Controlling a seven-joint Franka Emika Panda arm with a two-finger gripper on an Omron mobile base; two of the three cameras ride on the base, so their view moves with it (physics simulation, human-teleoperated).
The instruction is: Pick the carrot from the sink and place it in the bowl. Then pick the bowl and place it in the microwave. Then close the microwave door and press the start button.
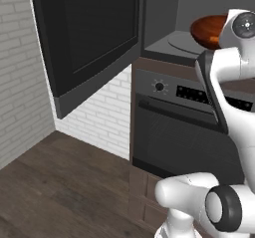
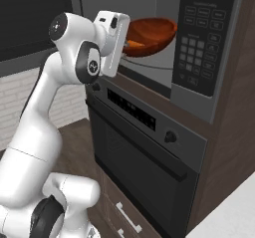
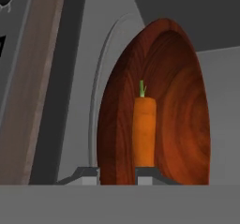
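Left base view, from left to right: the microwave door stands swung open, the oven sits below the cavity, and the bowl hangs inside the microwave above the turntable. The gripper pinches the bowl's rim, the carrot lying inside. Risks — a tilted bowl could tip the carrot out, or a high release could drop it hard. Nothing blocks the cavity; the open door stays clear, left of the arm.

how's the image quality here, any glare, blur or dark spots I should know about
Left base view: soft, the open microwave door reads nearly black, no glare. Right base view: mild blur, bowl shows a glossy sheen. Hand view: sharpest, carrot evenly lit, bowl's left inner side shaded.
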